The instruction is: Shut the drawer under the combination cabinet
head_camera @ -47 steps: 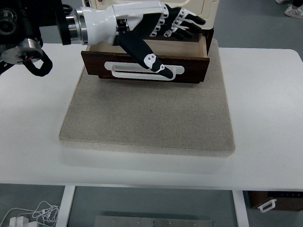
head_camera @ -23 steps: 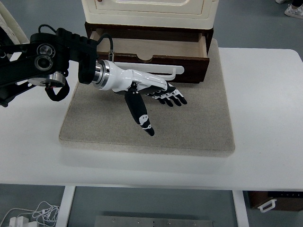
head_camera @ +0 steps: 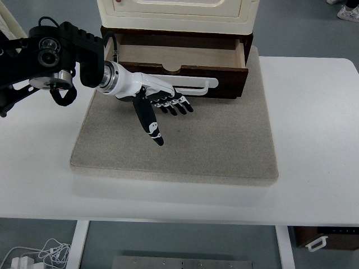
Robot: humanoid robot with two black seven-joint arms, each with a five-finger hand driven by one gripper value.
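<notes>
The dark wooden drawer (head_camera: 176, 70) with its white bar handle stands pulled out just beyond the left hand (head_camera: 160, 103), whose fingers (head_camera: 178, 106) are spread and empty; its front runs crosswise.

We find no readable words, brands or numbers anywhere. The only mark we can spot is a small white sign on the thumb of the left hand (head_camera: 156, 106), just in front of the drawer (head_camera: 179, 70), too small to read.
</notes>
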